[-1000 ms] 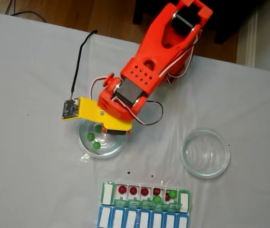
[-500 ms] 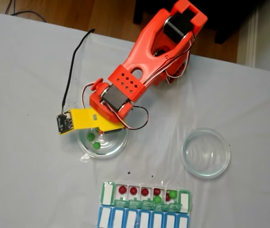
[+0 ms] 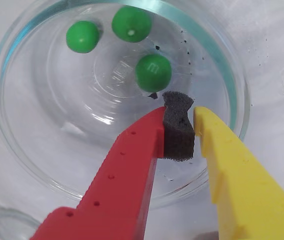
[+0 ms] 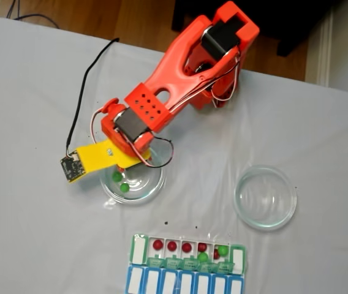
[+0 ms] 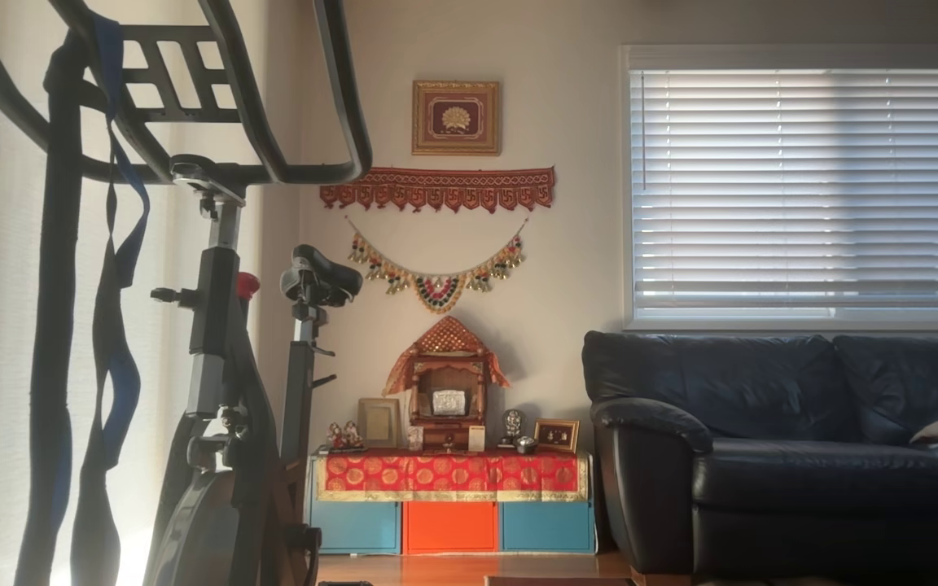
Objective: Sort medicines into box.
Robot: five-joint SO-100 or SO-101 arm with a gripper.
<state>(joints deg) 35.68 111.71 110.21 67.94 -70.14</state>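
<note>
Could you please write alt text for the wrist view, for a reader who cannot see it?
The end effector, one red finger and one yellow with a dark foam pad between them, hangs nearly closed and empty over a round clear dish on a white cloth. Three glossy green pills lie in the dish beyond the fingertips, the nearest just ahead of the foam.

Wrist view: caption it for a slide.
Hand with red and yellow fingers poised over a clear dish holding three green pills, foam pad between the tips.

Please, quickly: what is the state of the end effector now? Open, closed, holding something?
End effector: nearly closed on its own dark foam pad, holding no pill, poised over the clear dish with three green pills.
</note>
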